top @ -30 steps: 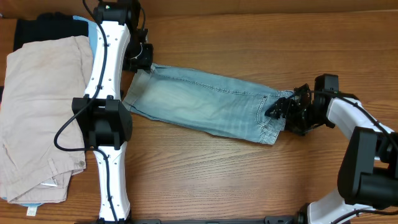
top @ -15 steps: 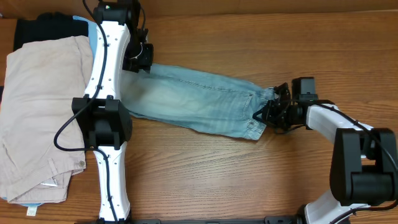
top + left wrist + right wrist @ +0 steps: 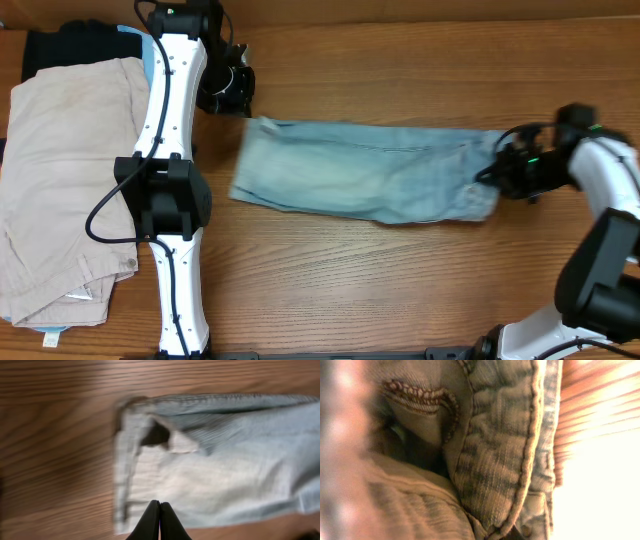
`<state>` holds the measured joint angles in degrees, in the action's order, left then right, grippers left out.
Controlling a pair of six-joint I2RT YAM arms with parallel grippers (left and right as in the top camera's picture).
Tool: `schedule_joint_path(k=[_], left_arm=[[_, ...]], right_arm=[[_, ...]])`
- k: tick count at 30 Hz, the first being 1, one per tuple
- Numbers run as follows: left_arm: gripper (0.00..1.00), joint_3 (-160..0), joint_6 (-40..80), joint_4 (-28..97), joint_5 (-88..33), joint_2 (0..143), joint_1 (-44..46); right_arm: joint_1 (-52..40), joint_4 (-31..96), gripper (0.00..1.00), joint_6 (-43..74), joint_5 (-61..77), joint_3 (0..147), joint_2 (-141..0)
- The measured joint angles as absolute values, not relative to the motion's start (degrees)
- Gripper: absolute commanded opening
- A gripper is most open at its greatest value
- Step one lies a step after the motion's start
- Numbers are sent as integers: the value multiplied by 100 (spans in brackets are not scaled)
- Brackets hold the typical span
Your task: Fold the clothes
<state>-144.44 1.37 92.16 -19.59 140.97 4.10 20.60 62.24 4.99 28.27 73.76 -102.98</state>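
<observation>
Jaws of the left gripper are pressed together with no cloth visible between them. Jaws of the right gripper are closed on the waistband end of the denim shorts, and the right wrist view is mostly filled by denim with seam and hem stitching. The shorts lie flat on the wooden table, stretched lengthwise between the two arms, cuffed leg end toward the left arm and waist toward the right. The left wrist view shows the cuff end with one dark leg opening gaping and a corner turned up. The garment appears doubled along its length, one leg over the other. The grip at the waistband probably serves to draw the fabric taut and straight before the next fold. The left gripper sits just beside the cuff end in the overhead view, but it does not touch the cloth. Beige trousers and a black garment lie well apart at the left edge, clear of the working area.
</observation>
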Motion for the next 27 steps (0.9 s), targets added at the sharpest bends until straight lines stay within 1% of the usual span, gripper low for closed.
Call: schedule_joint_path(k=[5, 13, 27], left_arm=[[4, -14444, -263, 9207, -2742, 14097, 436], [5, -14304, -956, 8788, -3500, 14097, 628], [4, -12488, -1223, 8405, -4097, 14114, 819]], right_arm=[[2383, 6283, 4, 318, 2445, 7819, -10167], [2276, 5690, 4, 506, 2327, 7822, -10165], [2152, 5404, 4, 1022, 2314, 8154, -10165]])
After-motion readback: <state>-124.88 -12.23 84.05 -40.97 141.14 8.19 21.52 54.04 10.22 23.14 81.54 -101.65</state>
